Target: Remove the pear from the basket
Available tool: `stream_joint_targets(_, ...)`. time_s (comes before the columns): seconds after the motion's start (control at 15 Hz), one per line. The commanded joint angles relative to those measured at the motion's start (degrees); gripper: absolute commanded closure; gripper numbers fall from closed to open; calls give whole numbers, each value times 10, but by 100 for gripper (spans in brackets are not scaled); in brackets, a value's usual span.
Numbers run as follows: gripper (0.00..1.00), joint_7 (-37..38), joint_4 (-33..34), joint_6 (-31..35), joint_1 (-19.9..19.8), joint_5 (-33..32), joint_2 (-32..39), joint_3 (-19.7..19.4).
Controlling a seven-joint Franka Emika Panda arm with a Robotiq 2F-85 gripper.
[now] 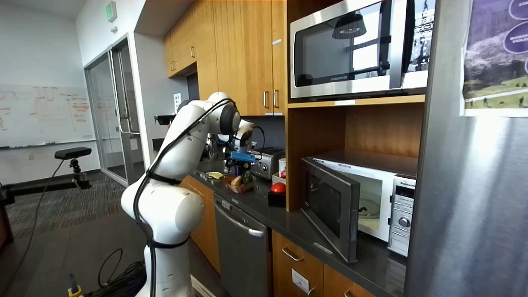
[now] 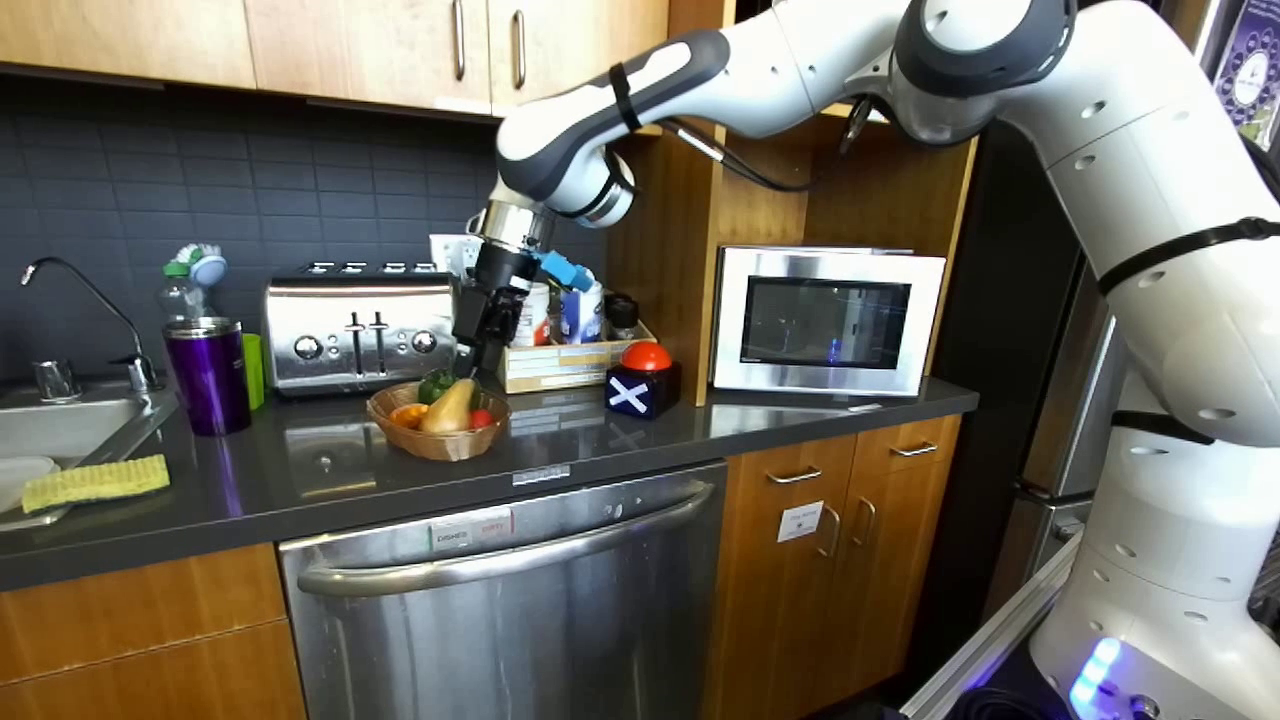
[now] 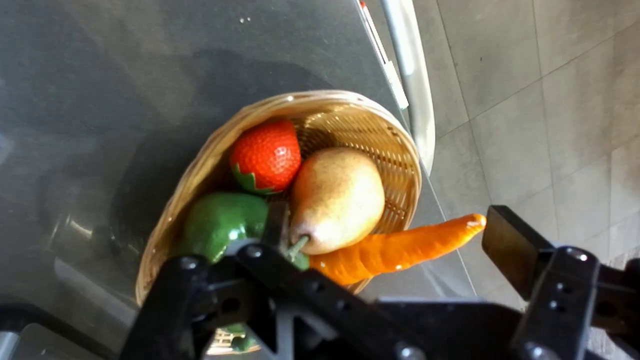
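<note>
Where its green stem (image 3: 299,246) sprouts, the tan pear (image 3: 342,195) pales.

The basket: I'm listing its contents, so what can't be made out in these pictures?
Wrist view: much of the lower side of the basket, parts of the green item and carrot, behind the claw.
Wrist view: underside of the pear, facing away.
In an exterior view: base of the strawberry, behind the basket's near wall.

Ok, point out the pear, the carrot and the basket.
Pear (image 3: 339,197), wrist view: middle of its body.
Carrot (image 3: 397,251), wrist view: mid-length.
Basket (image 2: 440,447), in an exterior view: outer woven wall.
</note>
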Motion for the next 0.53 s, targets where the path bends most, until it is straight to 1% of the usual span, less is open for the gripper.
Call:
stream_joint_targets(0.0, 0, -28, 27, -17, -7, 20, 20, 12)
stream_joint_targets(0.33, 0, -43, 46, -24, -7, 20, 41, 13)
stream_joint_targets(0.4, 25, -46, 51, -25, -8, 20, 45, 14)
stream_joint_targets(0.47, 27, -48, 54, -25, -8, 19, 48, 13)
